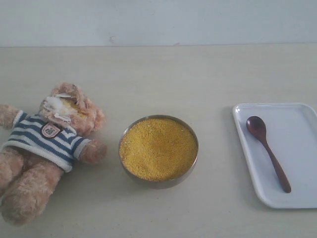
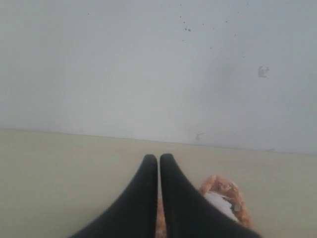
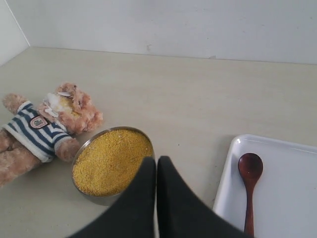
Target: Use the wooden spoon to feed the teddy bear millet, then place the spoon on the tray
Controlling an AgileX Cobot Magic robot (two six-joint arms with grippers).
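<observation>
The teddy bear point(image 1: 47, 144) lies on its back at the left in its striped shirt, with millet grains scattered on its muzzle. A round metal bowl of millet point(image 1: 158, 148) stands in the middle. The wooden spoon point(image 1: 267, 151) lies on the white tray point(image 1: 302, 193) at the right, bowl end away from the front. Neither gripper shows in the exterior view. My left gripper point(image 2: 158, 157) is shut and empty, with the bear's head point(image 2: 225, 198) just beyond it. Raised off the table, my right gripper point(image 3: 156, 159) is shut and empty between the bowl point(image 3: 111, 161) and the tray point(image 3: 230, 173).
The beige tabletop point(image 1: 198, 74) runs back to a pale wall point(image 1: 158, 20). Bare table lies between the bowl and the tray and behind all three things.
</observation>
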